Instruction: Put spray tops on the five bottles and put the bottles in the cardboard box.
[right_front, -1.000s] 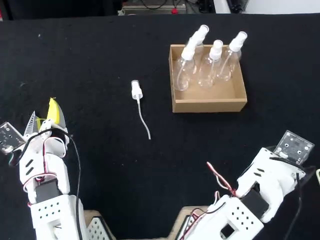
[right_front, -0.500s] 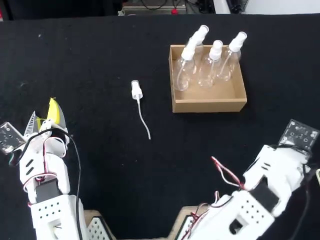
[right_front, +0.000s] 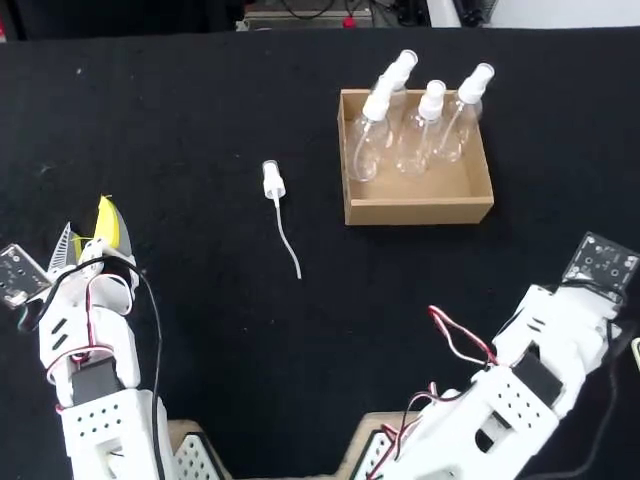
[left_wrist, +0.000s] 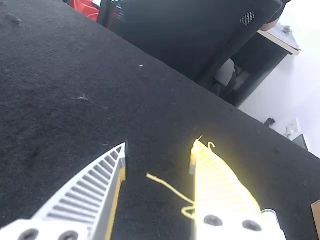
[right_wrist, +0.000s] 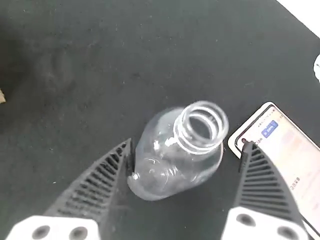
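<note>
By the right edge of the desk (right_front: 180, 120), as far as the views allow, the right gripper (right_wrist: 187, 146) hangs with jaws apart on either side of an uncapped bottle (right_wrist: 170, 160), with a phone (right_wrist: 280, 145) just beside it. The left gripper (left_wrist: 159, 146), jaws apart, sits near left. A loose spray top (right_front: 273, 183) lies mid-desk, well apart from the cardboard box (right_front: 417, 211), where four capped bottles (right_front: 416, 145) stand along the far wall.

Four capped bottles (right_front: 415, 142) upright in cardboard box (right_front: 418, 212), loose spray top (right_front: 272, 182) lying nearby, fifth clear bottle (right_wrist: 172, 157) uncapped
</note>
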